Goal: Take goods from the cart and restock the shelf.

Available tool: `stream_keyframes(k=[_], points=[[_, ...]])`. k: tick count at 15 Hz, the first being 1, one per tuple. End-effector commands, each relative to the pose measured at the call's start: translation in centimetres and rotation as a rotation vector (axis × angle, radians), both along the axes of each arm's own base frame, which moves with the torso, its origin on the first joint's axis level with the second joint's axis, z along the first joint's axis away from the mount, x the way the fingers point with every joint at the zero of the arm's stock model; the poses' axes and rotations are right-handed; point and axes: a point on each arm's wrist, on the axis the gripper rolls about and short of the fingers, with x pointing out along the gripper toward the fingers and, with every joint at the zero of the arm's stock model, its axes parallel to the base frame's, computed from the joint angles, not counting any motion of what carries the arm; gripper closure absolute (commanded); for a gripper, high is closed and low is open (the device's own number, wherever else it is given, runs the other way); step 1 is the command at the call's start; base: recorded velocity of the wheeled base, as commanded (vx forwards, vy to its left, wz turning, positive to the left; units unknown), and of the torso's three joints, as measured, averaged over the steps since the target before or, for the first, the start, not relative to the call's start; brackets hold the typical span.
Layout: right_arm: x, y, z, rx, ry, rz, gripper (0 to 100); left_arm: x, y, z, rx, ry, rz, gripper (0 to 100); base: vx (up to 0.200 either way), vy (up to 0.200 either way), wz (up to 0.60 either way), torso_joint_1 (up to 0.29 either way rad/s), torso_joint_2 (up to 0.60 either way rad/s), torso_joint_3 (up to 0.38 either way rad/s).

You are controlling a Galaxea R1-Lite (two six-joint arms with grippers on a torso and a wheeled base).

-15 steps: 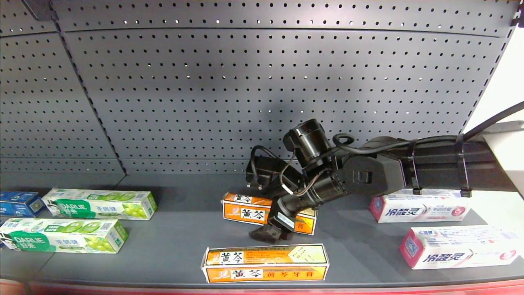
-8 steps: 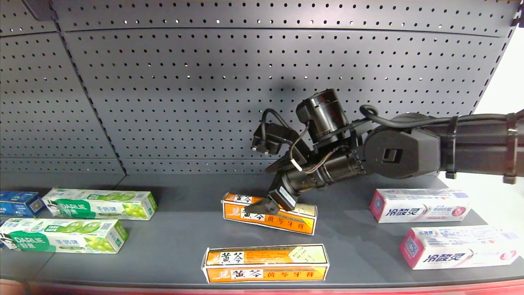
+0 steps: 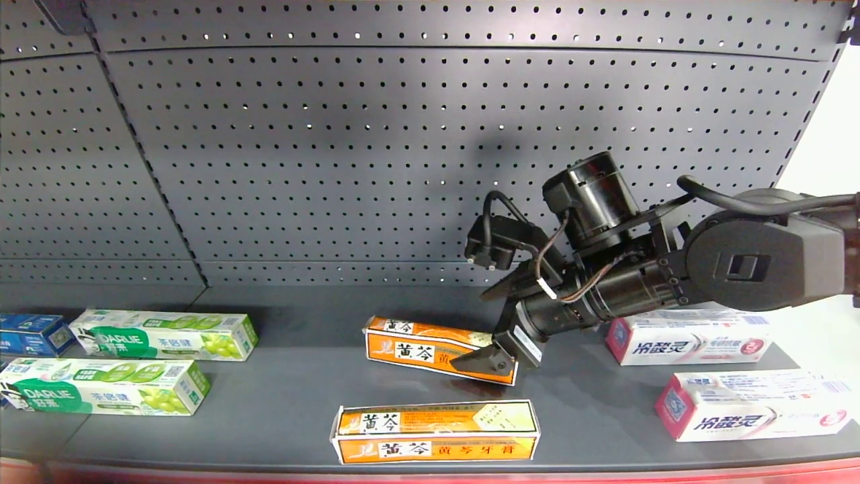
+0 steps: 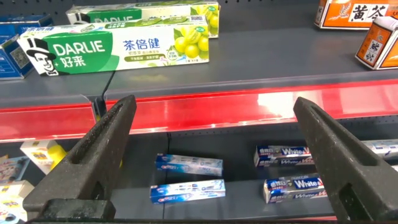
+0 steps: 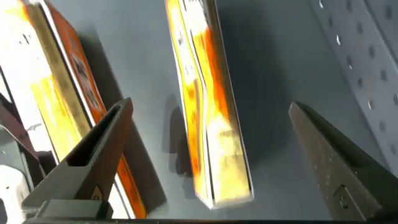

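Observation:
Two orange toothpaste boxes lie on the grey shelf (image 3: 289, 396): a rear one (image 3: 420, 347), slightly askew, and a front one (image 3: 435, 431) near the shelf's edge. My right gripper (image 3: 474, 329) hangs open just above the rear box's right end, holding nothing. In the right wrist view the rear box (image 5: 211, 149) lies below and between the spread fingers of that gripper (image 5: 210, 107), with the front box (image 5: 59, 118) beside it. My left gripper (image 4: 217, 168) is open and empty, low in front of the shelf's red edge strip (image 4: 205, 109).
Green toothpaste boxes (image 3: 164, 334) (image 3: 104, 386) lie at the shelf's left, with a blue box (image 3: 30, 334) beyond them. White and pink boxes (image 3: 689, 337) (image 3: 752, 405) lie at the right. A perforated back panel (image 3: 403, 168) closes the shelf. The lower shelf holds blue and white boxes (image 4: 188, 165).
My right gripper has risen off the rear orange box and drawn back to the right. The box stays lying on the shelf.

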Motion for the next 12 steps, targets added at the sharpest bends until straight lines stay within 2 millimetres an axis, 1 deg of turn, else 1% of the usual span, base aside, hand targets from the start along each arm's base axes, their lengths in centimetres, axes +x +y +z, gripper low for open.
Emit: stream_keyframes(k=[1,3,8,9,12], points=[[-0.1,-0.9,0.2,-0.001,-0.001,-0.017,0,0.0,0.0,0.0,0.001,-0.001,0.000,0,0.000,0.000,0.00,0.000,0.00,0.000],[0.1,-1.0,-0.1,-0.008,0.005,-0.026,0,0.0,0.0,0.0,-0.001,-0.001,0.000,0,0.000,0.000,0.00,0.000,0.00,0.000],[0.2,-2.3,-2.0,-0.072,0.038,-0.056,0,0.0,0.0,0.0,0.001,-0.001,0.000,0,0.000,0.000,0.00,0.000,0.00,0.000],[0.6,-2.7,-2.2,-0.085,0.031,-0.060,0,0.0,0.0,0.0,-0.001,-0.001,0.000,0,0.000,0.000,0.00,0.000,0.00,0.000],[1.3,-2.8,-2.6,-0.107,0.019,-0.089,0,0.0,0.0,0.0,-0.001,-0.001,0.000,0,0.000,0.000,0.00,0.000,0.00,0.000]])
